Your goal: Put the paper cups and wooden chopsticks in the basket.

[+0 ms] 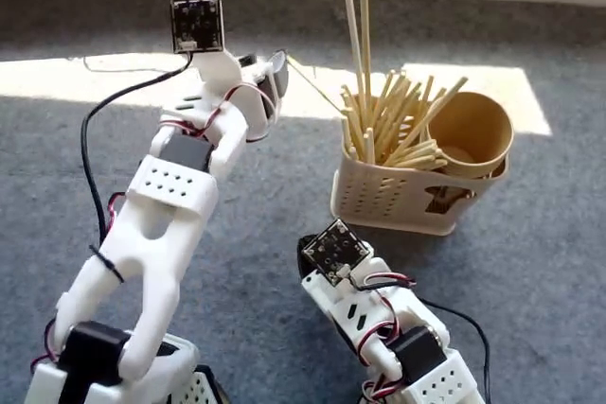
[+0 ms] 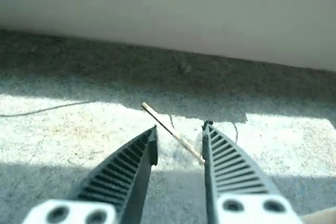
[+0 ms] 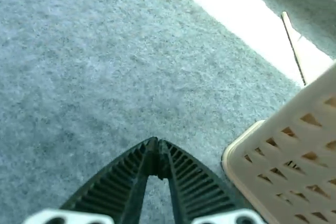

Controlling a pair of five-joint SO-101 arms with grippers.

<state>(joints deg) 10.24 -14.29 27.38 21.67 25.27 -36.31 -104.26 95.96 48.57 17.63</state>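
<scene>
Nearest in the high view stand the left arm [image 1: 170, 215] and right arm [image 1: 379, 319]; beyond, the basket [image 1: 379, 201] holds a paper cup [image 1: 478, 125] and many chopsticks [image 1: 393, 125]. Left wrist view: the left tool [image 2: 179, 137] gapes half open above and short of one loose chopstick [image 2: 170, 129], unclamped; pinching it likely comes next. Right wrist view: the right tool [image 3: 156, 148] is pressed closed, empty, beside the basket.

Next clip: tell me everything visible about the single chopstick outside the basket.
The loose chopstick is a thin, straight, pale wooden stick on the sunlit strip of grey carpet, outside the basket. It runs slantwise from beyond the left gripper toward the basket. The gripper is open; the stick lies beyond its fingertips, untouched.
</scene>
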